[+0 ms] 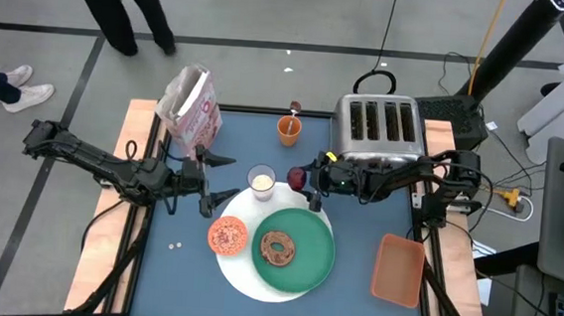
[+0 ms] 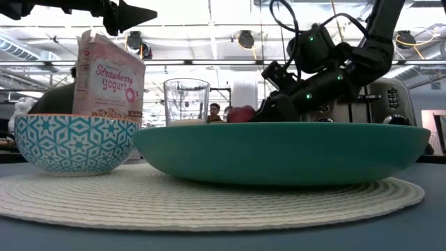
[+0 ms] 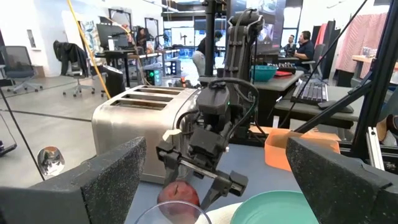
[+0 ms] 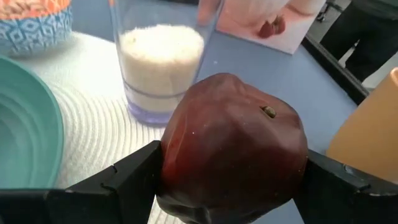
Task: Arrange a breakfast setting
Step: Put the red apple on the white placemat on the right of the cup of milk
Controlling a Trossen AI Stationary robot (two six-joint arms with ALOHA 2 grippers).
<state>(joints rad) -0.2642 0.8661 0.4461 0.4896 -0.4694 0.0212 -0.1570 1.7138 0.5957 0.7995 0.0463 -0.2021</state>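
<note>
Right arm is bringing the fruit in, left arm just hanging back

The right gripper (image 1: 297,178) has its two fingers clamped on either side of the dark red fruit (image 4: 233,146), carried just beside the glass of what looks like rice (image 1: 260,180), at the rim of the round white mat (image 1: 245,265). My guess is it's held low and close so it can be set next to the glass. On the mat near the glass sit the green plate (image 1: 306,264) with the bagel (image 1: 278,245) and the small bowl (image 1: 227,236), so that side looks sorted. The left gripper (image 1: 211,179) hovers on the other side of the glass, fingers spread wide, empty, probably keeping clear. The pink cereal box (image 1: 190,102) stands farther back from the glass.
</note>
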